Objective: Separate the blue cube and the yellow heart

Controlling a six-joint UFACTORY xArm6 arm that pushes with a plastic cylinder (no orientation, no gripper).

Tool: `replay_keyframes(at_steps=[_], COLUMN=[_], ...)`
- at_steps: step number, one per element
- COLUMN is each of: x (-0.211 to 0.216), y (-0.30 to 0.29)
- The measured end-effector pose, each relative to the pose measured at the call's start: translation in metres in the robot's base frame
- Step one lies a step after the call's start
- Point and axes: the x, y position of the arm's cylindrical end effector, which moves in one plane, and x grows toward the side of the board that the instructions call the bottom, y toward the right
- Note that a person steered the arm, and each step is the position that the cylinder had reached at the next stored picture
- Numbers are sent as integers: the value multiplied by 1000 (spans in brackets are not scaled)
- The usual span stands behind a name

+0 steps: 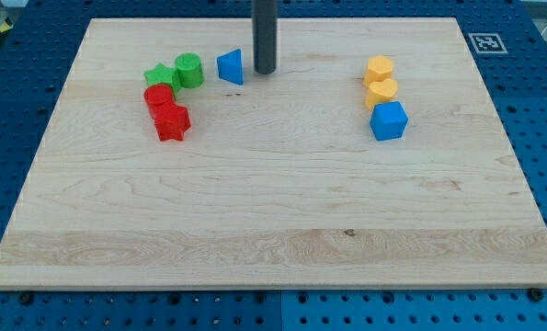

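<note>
While the rod stands upright near the view's top, my tip (265, 72) rests on the wooden counter (273, 211) just to the right of the blue triangular block (231, 67), close beside it but with a thin gap showing; this arm carries no gripper, only the bare rod, so nothing is held. Well apart, toward the view's right, the blue cube (388, 120) sits directly below the yellow heart (381, 92), the two touching; a yellow hexagonal block (379, 69) sits just above the heart, touching it as well, so the three form a short column. Left of the triangular block lie a green cylinder (188, 71) and a green star-like block (159, 75), side by side; below them a red cylinder (159, 97) and a red star-like block (172, 121) sit close together.
</note>
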Motion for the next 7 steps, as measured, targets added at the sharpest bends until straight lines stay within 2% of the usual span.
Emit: replay_keyframes(at_steps=[1,3,5,7], x=[0,0,-56,-48], y=[-26,-24,36,127])
